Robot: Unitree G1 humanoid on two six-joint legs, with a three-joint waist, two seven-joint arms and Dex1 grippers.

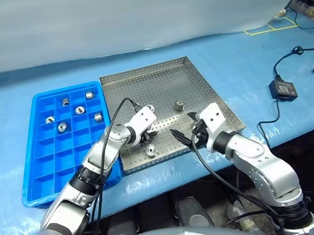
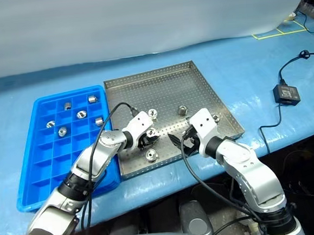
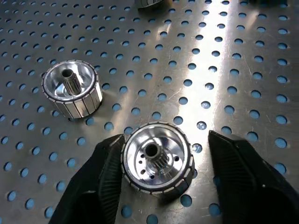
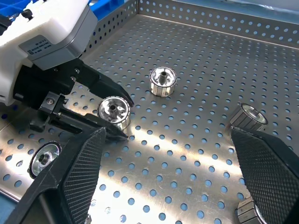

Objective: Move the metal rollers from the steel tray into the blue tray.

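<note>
The steel tray lies mid-table with several metal rollers loose in it, among them one near its middle and one by its front rim. My left gripper is open low over the tray's front left. Its fingers straddle one upright roller: one finger touches it, the other stands a small gap away. Another roller sits close beside it. My right gripper hangs open above the tray's front right, holding nothing. The blue tray lies to the left of the steel tray with several rollers in its far compartments.
A black adapter box with its cable lies on the blue table cover to the right. Yellow tape marks show at the far right. The steel tray's front rim runs close to the table's near edge.
</note>
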